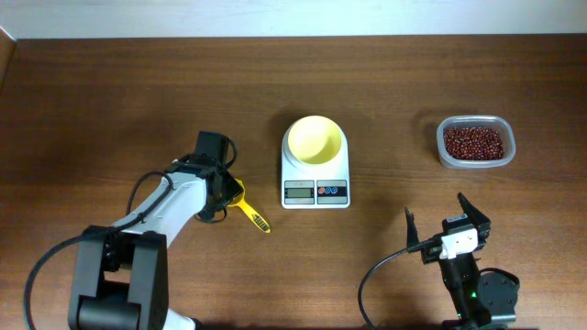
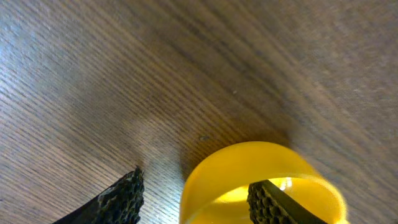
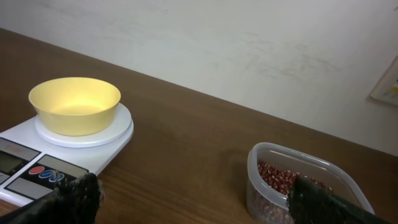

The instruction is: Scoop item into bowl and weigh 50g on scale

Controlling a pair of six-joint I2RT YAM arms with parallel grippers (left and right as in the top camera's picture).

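A dark wooden bench point(image 1: 110, 82) is spreading across the overhead view, and a pale wall point(image 3: 249, 43) is rising behind it in the right wrist view. At the left, the left gripper point(image 1: 223, 186) is reaching down over the cup end of a yellow scoop point(image 1: 249, 213), whose handle is pointing toward the lower right. In the left wrist view its jaws are standing open astride the cup's wall. One finger point(image 2: 273, 202) is sitting inside the cup. The other finger point(image 2: 115, 199) is hanging outside over bare wood, with a gap showing between it and the wall, so nothing is being clamped.

Just right of the scoop, near the middle, the white scale point(image 1: 315, 183) is lying with its display and its red and blue buttons facing the robot; the reading is too small to tell. The yellow bowl point(image 1: 315, 140) is sitting on the scale's round platform, its inside showing only bare yellow.

Further right, well apart from the scale, a clear tub point(image 1: 476, 119) is holding the beans point(image 1: 473, 143) in a loose heap. At the lower right, the right gripper point(image 1: 442, 217) is hovering above the bench with its jaws spread wide, gripping nothing, apart from the tub.
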